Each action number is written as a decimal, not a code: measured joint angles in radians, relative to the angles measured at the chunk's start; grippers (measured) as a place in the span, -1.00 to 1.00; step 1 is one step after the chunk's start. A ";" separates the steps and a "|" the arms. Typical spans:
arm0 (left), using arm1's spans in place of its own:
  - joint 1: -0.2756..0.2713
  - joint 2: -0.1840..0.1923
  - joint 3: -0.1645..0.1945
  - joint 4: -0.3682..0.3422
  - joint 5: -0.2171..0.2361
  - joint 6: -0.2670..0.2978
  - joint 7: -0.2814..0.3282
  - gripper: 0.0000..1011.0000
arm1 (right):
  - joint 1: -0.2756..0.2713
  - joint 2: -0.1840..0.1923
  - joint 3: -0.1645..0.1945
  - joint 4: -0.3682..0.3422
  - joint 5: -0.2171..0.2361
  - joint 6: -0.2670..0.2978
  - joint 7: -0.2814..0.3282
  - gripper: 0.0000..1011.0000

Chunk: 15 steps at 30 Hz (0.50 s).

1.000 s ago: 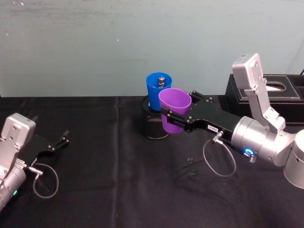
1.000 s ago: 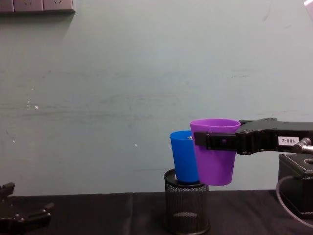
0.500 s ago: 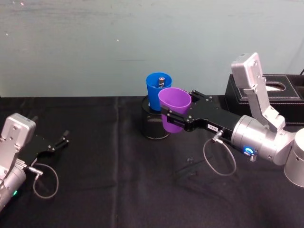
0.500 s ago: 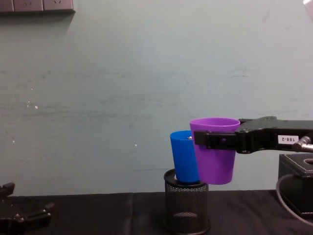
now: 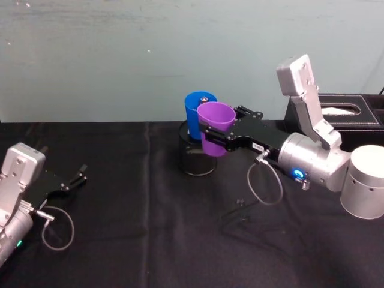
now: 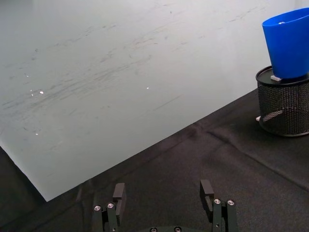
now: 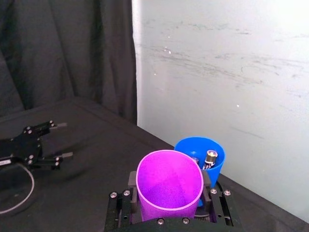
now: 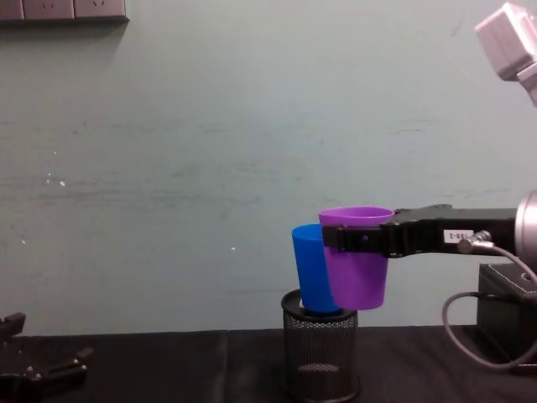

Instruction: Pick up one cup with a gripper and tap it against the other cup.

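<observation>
Black tablecloth (image 5: 132, 210), right tool (image 5: 221, 125) clamped around purple cup (image 8: 357, 277), just beside blue cup (image 8: 309, 269), left tool (image 6: 163, 189) parked, fingers (image 6: 119, 192) apart.

the right pincer (image 5: 219, 126) pushes the purple cup (image 5: 214, 127) farther forward and to the robot's left, closing in until it overlaps the blue cup (image 5: 195, 109); the silver arm (image 5: 312, 167) behind it shifts the same way over the worktop (image 5: 150, 240).
</observation>
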 joint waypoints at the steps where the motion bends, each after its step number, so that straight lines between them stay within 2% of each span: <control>1: 0.000 0.000 0.000 0.000 0.000 0.000 0.000 0.98 | 0.005 -0.004 -0.001 0.007 0.001 0.000 0.000 0.45; 15: 0.000 0.000 0.000 0.000 0.000 0.000 0.000 0.98 | 0.043 -0.046 -0.023 0.064 0.015 0.004 0.008 0.45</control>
